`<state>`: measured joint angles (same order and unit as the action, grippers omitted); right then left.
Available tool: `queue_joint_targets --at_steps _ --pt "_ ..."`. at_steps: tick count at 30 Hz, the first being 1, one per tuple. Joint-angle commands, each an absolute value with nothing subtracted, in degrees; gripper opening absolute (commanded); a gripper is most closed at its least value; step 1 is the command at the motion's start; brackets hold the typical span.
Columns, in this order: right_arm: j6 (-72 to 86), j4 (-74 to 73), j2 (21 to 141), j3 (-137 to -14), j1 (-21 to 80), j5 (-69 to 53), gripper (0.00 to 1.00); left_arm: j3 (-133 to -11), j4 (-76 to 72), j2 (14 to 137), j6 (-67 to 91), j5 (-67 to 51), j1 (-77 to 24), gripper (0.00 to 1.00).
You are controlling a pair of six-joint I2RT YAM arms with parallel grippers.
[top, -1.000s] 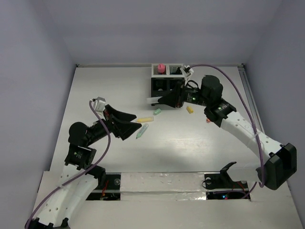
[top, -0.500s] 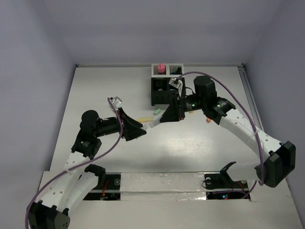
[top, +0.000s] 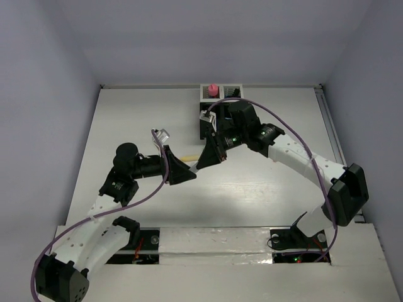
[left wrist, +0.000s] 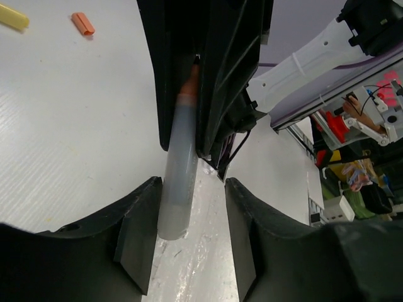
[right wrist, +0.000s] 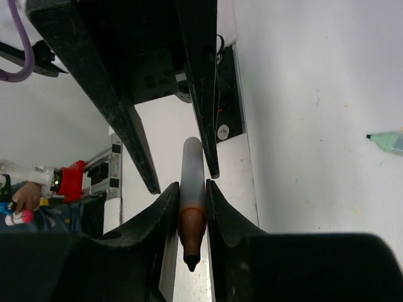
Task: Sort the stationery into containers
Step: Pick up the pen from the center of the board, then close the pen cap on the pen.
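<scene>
My right gripper [top: 203,162] is shut on an uncapped pen [right wrist: 191,157] with a pale grey barrel and an orange-brown tip. It holds the pen above the table's middle, barrel pointing at my left gripper [top: 189,171]. My left gripper [left wrist: 192,185] is open, and the pen's barrel end [left wrist: 178,189] lies between its fingers, close to the left one. The mesh organizer [top: 208,123] stands at the back, with a pink tube [top: 213,89] in a white compartment. A yellow pen [top: 189,156] lies on the table beside the grippers.
A yellow cap [left wrist: 12,17] and an orange cap [left wrist: 82,23] lie on the white table in the left wrist view. A light green pen [right wrist: 387,141] lies at the right edge of the right wrist view. The right arm partly covers the organizer.
My right gripper has carried the pen from beside the organizer down and left to the table's middle. My left gripper has moved right to meet it, its fingers now around the barrel end.
</scene>
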<state>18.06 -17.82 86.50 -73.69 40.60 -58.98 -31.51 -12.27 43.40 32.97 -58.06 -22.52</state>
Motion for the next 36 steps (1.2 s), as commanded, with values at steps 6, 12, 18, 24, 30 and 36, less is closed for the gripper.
queue_joint_targets --at_steps 6,12,18,24,30,36 --pt "15.38 -20.65 88.24 -79.45 41.13 -59.5 0.0 -32.25 -12.4 43.24 29.71 -58.8 -24.52 0.29" --pt "13.8 -23.29 89.21 -81.47 41.13 -59.06 0.0 -32.96 -10.99 43.16 28.3 -57.4 -25.05 0.04" --pt "12.83 -24.52 90.09 -82.35 41.66 -58.19 0.07 -34.63 -7.04 42.45 25.06 -52.14 -25.05 0.0" --pt "12.92 -20.75 82.03 -79.02 40.78 -46.07 0.93 -36.03 -2.82 39.12 23.03 -42.3 -25.05 0.0" --pt "18.71 -13.37 70.94 -68.66 34.74 -24.19 1.0 -36.56 1.57 36.48 21.89 -32.8 -25.05 0.0" --pt "25.83 -18.52 65.04 -60.74 28.67 3.88 0.43 -35.95 3.43 33.58 21.71 -28.57 -25.05 0.0"
